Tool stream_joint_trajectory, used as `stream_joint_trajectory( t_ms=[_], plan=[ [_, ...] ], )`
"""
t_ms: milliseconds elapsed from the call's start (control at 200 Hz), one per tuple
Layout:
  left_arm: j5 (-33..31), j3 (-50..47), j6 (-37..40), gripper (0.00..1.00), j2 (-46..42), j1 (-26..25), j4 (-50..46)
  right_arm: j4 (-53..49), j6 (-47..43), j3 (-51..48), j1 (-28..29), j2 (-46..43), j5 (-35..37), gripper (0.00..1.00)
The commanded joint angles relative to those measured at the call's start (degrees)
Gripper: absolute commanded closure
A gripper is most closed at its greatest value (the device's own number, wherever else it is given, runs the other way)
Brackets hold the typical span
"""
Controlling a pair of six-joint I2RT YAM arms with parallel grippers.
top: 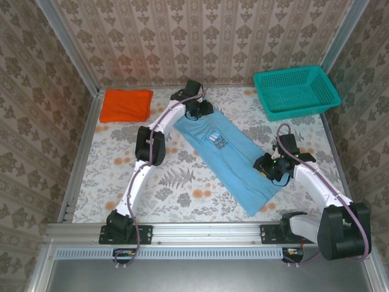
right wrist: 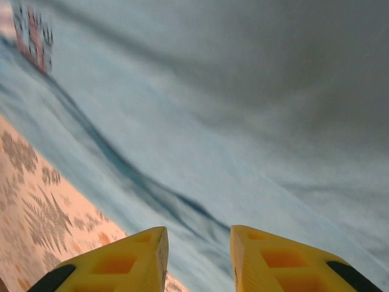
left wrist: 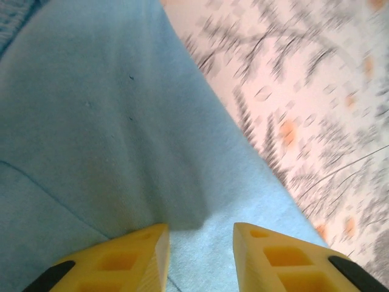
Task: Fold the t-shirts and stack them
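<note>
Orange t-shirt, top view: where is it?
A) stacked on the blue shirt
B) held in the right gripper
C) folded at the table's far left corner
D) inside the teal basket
C: the orange t-shirt lies folded at the far left corner, apart from the light blue t-shirt and the teal basket.

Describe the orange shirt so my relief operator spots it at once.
Look to the far left corner of the table, across from the teal basket at far right. The orange shirt lies there, folded into a compact rectangle. It is plain and bright orange, unlike the blue shirt, which lies long across the middle with a chest print.
</note>
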Motion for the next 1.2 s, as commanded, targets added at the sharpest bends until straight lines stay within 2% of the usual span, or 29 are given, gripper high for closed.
stream_joint_trajectory(
  t_ms=[0,85,170,265,375,455,635,750,880,1015,1195],
  plan=[
    [4.0,2.1,-2.0,0.62,2.8,1.2,9.1,-4.6,-4.2,0.7,4.4,-1.1,-0.3,0.67],
    [5.0,3.6,-2.7,0.58,3.0,1.2,12.7,-3.3,-3.9,0.9,9.3,1.0,0.9,0.68],
    [5.4,5.8,-2.2,0.53,2.1,1.4,11.6,-1.1,-2.9,2.3,13.2,5.3,0.9,0.69],
    [5.0,5.5,0.4,0.34,-2.2,1.6,9.3,1.1,-2.7,4.6,15.9,10.0,0.3,0.71],
    [3.1,3.1,5.4,0.28,-9.6,1.8,4.3,4.8,-2.9,6.1,16.4,15.5,-1.9,0.73],
    [1.3,-3.7,6.2,0.26,-16.3,3.8,3.1,7.3,-1.6,6.2,17.0,19.2,-2.8,0.73],
    [-8.0,-21.7,5.2,0.26,-30.5,6.0,-3.4,12.0,5.2,4.6,18.7,26.1,-0.5,0.76],
    [-10.1,-36.0,3.9,0.27,-38.9,7.6,-3.3,16.4,12.8,2.7,20.4,28.1,0.0,0.76],
    [-10.5,-47.9,2.6,0.27,-45.4,10.9,-3.9,19.4,21.8,3.0,25.3,30.3,1.5,0.76],
    [-10.0,-55.2,3.1,0.26,-50.4,14.4,-4.5,20.3,29.0,8.7,32.9,34.8,3.9,0.76],
    [-8.0,-56.7,4.1,0.26,-51.3,17.8,-6.3,20.3,33.3,21.4,42.0,44.3,5.0,0.76]
  ],
)
